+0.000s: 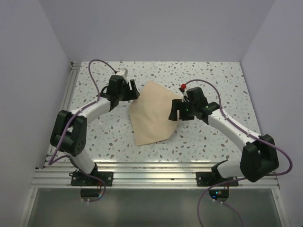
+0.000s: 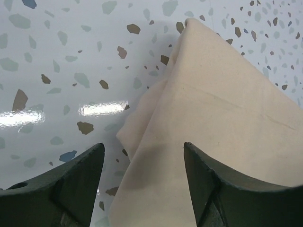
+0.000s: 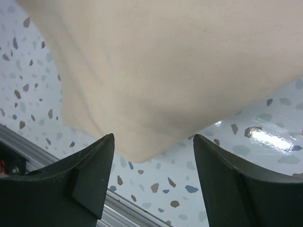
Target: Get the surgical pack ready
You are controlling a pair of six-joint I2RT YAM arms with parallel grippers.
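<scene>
The surgical pack (image 1: 152, 113) is a tan cloth bundle lying folded on the speckled table in the middle of the top view. No tray or packets show. My left gripper (image 1: 133, 91) is open at the bundle's upper left edge. In the left wrist view the cloth (image 2: 218, 109) lies between and beyond the open fingers, with a folded layer at its left side. My right gripper (image 1: 173, 113) is open at the bundle's right edge. In the right wrist view the cloth (image 3: 165, 66) fills the upper part, its rounded corner just past the open fingers.
The speckled table (image 1: 222, 85) is bordered by an aluminium rail (image 1: 151, 177) at the near edge, which also shows in the right wrist view (image 3: 28, 142). Grey walls close in the left, back and right sides. A red knob (image 1: 182, 86) sits on the right arm.
</scene>
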